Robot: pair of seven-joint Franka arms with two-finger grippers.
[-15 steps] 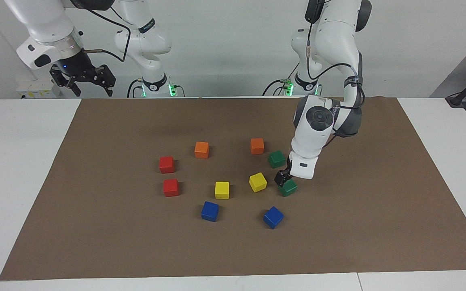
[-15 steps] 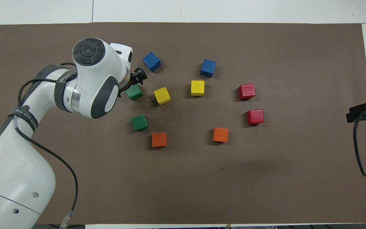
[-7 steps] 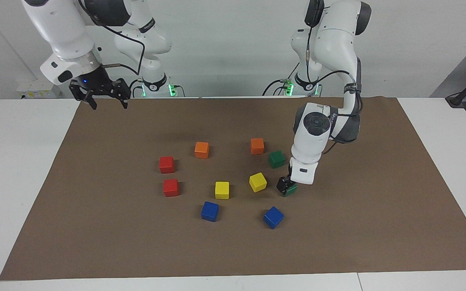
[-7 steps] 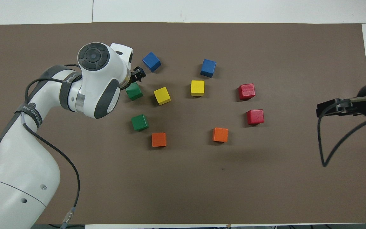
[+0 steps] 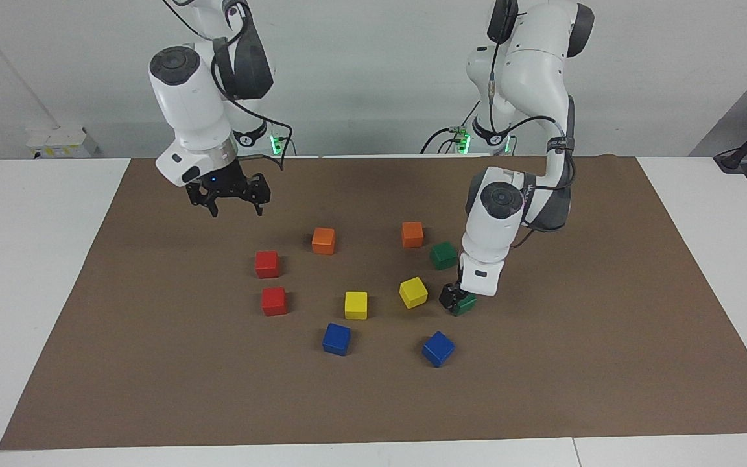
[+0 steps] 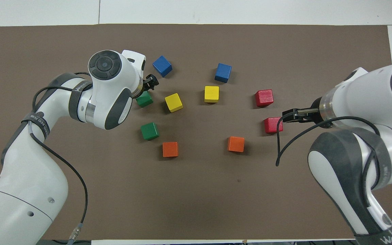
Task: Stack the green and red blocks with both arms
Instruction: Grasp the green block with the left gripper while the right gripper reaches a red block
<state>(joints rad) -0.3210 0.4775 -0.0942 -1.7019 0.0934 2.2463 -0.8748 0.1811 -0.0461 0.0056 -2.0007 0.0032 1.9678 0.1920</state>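
Two green blocks lie toward the left arm's end of the mat: one (image 5: 443,255) (image 6: 149,131) nearer the robots, the other (image 5: 467,304) (image 6: 144,100) a little farther out. My left gripper (image 5: 456,299) (image 6: 145,92) is down at the mat, open, with its fingers on either side of the farther green block; the wrist hides part of that block. Two red blocks (image 5: 267,263) (image 5: 273,301) sit side by side toward the right arm's end. My right gripper (image 5: 231,198) (image 6: 293,114) hangs open and empty in the air, above the mat beside the red block (image 6: 273,125) nearer the robots.
Two orange blocks (image 5: 323,240) (image 5: 412,234), two yellow blocks (image 5: 356,305) (image 5: 413,292) and two blue blocks (image 5: 336,338) (image 5: 438,348) are scattered among the others on the brown mat (image 5: 542,389). One yellow block lies close beside the left gripper.
The right arm has swung in from the right arm's end of the table to above the mat near the red blocks. The left gripper has sunk lower around the green block.
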